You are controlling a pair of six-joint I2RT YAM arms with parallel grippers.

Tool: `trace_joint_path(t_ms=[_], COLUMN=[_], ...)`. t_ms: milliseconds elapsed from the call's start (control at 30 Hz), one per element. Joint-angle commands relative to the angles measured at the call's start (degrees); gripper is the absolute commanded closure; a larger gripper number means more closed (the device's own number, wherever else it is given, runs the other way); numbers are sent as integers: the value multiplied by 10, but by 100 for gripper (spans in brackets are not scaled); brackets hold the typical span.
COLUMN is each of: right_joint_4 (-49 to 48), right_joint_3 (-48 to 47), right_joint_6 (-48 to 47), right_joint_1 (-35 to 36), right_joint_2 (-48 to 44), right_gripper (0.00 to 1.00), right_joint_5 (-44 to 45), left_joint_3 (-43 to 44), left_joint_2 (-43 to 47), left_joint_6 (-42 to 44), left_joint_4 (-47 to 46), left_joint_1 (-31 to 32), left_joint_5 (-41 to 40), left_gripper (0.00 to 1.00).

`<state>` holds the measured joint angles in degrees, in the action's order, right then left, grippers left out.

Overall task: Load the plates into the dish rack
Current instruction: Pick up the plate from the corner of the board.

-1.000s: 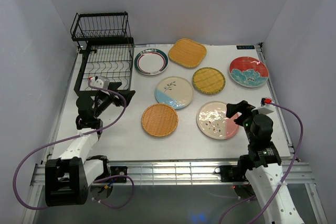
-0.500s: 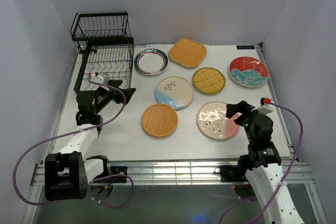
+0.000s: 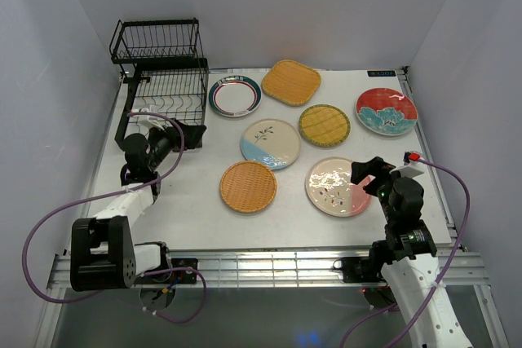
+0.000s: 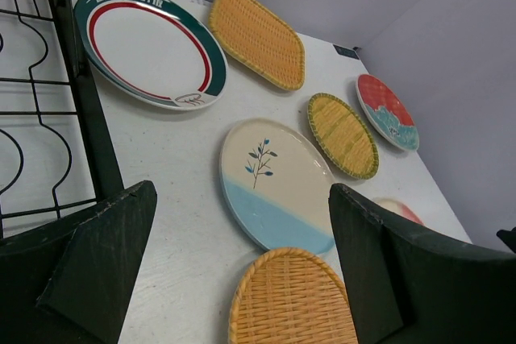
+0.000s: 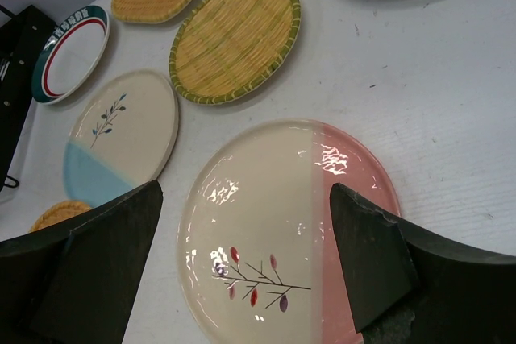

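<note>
Seven plates lie flat on the white table: green-striped (image 3: pixel 235 95), rounded-square woven (image 3: pixel 290 81), round woven with a green rim (image 3: pixel 324 125), red-teal floral (image 3: pixel 386 111), cream-blue (image 3: pixel 270 143), round orange woven (image 3: pixel 248 186) and cream-pink (image 3: pixel 338 186). The black wire dish rack (image 3: pixel 159 79) stands at the far left with no plates in it. My left gripper (image 3: pixel 192 134) is open and empty beside the rack's lower front corner, facing the cream-blue plate (image 4: pixel 274 183). My right gripper (image 3: pixel 367 170) is open and empty, hovering over the cream-pink plate (image 5: pixel 290 223).
The rack's wire slots and black frame (image 4: pixel 48 102) are close on the left of the left wrist view. White walls close in the table on the left, back and right. A metal rail (image 3: pixel 269 266) runs along the near edge.
My left arm has moved forward a little and swung its gripper up toward the rack's front corner. The right arm and all the plates have not moved.
</note>
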<state>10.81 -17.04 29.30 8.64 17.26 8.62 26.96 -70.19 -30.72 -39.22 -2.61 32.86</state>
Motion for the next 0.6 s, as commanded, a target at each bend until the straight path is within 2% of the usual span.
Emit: trace_joint_path(t_ms=[0, 200, 267, 567], right_joint_4=[-25, -25, -26, -32], right_joint_3=[-1, -1, -2, 2], right_joint_6=[-9, -6, -6, -3], right_joint_1=[1, 1, 1, 1], right_joint_2=[1, 0, 1, 8], right_gripper=[10, 10, 10, 10], right_joint_5=[-8, -10, -10, -12], left_joint_3=[20, 13, 12, 30], left_joint_2=[7, 24, 28, -5], left_joint_6=[-63, -65, -65, -90], left_joint_4=[15, 26, 29, 52], left_joint_1=[6, 17, 42, 54], left_joint_5=[-54, -84, -97, -119], left_gripper=[2, 2, 2, 4])
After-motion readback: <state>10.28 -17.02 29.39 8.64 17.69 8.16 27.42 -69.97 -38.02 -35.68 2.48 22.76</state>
